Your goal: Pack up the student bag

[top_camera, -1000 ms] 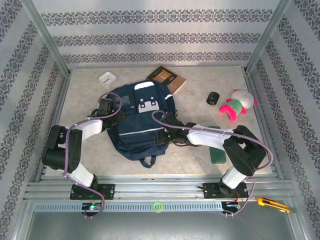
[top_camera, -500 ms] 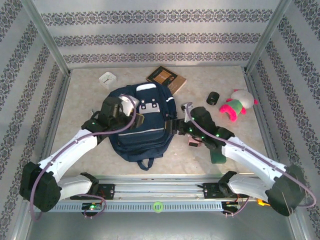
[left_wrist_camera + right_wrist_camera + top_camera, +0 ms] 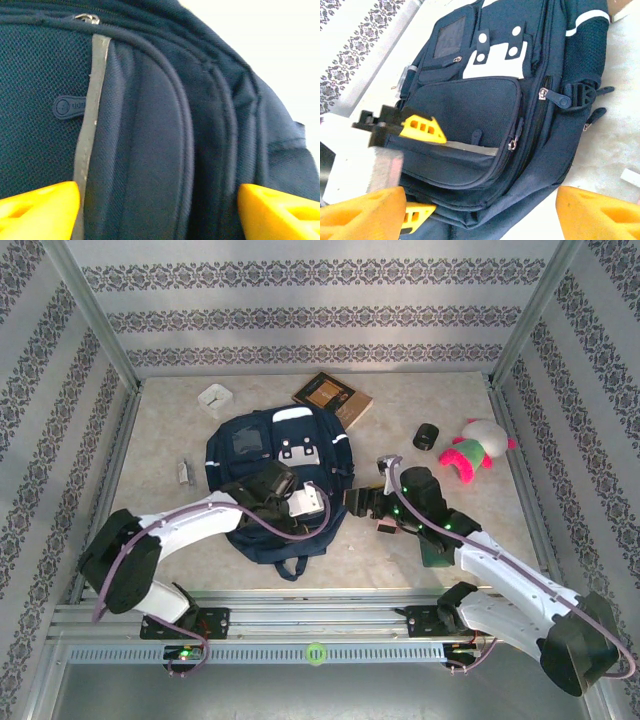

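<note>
Left end effector [image 3: 159,200] shifted over student bag [image 3: 270,455] front; stripe partly hidden.

Overhead view, wrist close-ups, sharing bag [image 3: 232,462]

Left arm [image 3: 190,523] and right arm [image 3: 505,568]: white-shelled links between bulky black joint housings, each on a black base [image 3: 185,621]. A mauve cable [image 3: 385,462] loops along each arm, and small green lights [image 3: 441,523] dot the black parts. Left gripper [image 3: 160,212] and right gripper [image 3: 480,215]: bright yellow moulded wedge fingers [image 3: 422,128] with rectangular cut-outs, on a black mount with a white block behind it.
</note>
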You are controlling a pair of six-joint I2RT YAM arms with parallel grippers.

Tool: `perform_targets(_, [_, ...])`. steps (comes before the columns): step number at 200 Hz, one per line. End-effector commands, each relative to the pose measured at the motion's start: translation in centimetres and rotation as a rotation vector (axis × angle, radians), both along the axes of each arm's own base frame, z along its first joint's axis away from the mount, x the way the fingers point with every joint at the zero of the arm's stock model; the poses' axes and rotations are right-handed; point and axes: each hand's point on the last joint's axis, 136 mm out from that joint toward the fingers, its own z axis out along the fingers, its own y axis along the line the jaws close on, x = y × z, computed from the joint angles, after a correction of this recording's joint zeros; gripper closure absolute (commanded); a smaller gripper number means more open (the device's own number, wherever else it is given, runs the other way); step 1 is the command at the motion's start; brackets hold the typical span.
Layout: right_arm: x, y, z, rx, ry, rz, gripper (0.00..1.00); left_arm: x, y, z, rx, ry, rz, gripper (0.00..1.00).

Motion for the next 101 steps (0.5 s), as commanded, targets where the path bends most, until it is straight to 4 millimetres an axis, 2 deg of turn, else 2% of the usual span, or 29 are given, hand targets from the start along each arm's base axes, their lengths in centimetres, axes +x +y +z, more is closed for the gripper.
perform_targets(1, [-0.1, -0.1, 0.2, 0.012, -0.036, 0.009, 0.21, 1.3, -0.3, -0.6, 0.04, -0.083, -0.026, 0.15])
perform_targets(30, [0.0, -0.1, 0.0, 0.014, -0.04, 0.007, 0.2, 2.4, 1.1, -2.3, 0.121, -0.122, 0.033, 0.13])
perform_targets(35, [0.0, -0.2, -0.1, 0.011, -0.038, 0.005, 0.2, 2.5, 1.3, -2.5, 0.131, -0.124, 0.04, 0.2])
perform_targets(45, [0.1, -0.3, -0.2, 0.007, -0.038, 0.001, 0.2, 2.8, 1.5, -2.4, 0.129, -0.139, 0.062, 0.47])
perform_targets(50, [0.1, -0.4, -0.3, 0.004, -0.039, -0.003, 0.2, 2.7, 1.3, -2.0, 0.108, -0.139, 0.069, 0.57])
perform_targets(68, [0.4, -0.9, -0.4, -0.012, -0.042, -0.013, 0.2, 1.8, 0.1, 0.8, -0.025, -0.146, 0.056, 0.89])
perform_targets(75, [0.6, -1.2, -0.4, -0.018, -0.047, -0.016, 0.19, 1.5, -0.2, 2.3, -0.083, -0.156, 0.054, 0.97])
perform_targets(81, [0.7, -1.4, -0.3, -0.024, -0.057, -0.015, 0.19, 1.2, -0.3, 3.8, -0.137, -0.17, 0.05, 1.0])
perform_targets(101, [1.3, -2.0, -0.2, -0.06, -0.094, 0.007, 0.19, 0.3, 0.0, 8.2, -0.273, -0.2, 0.04, 1.0])
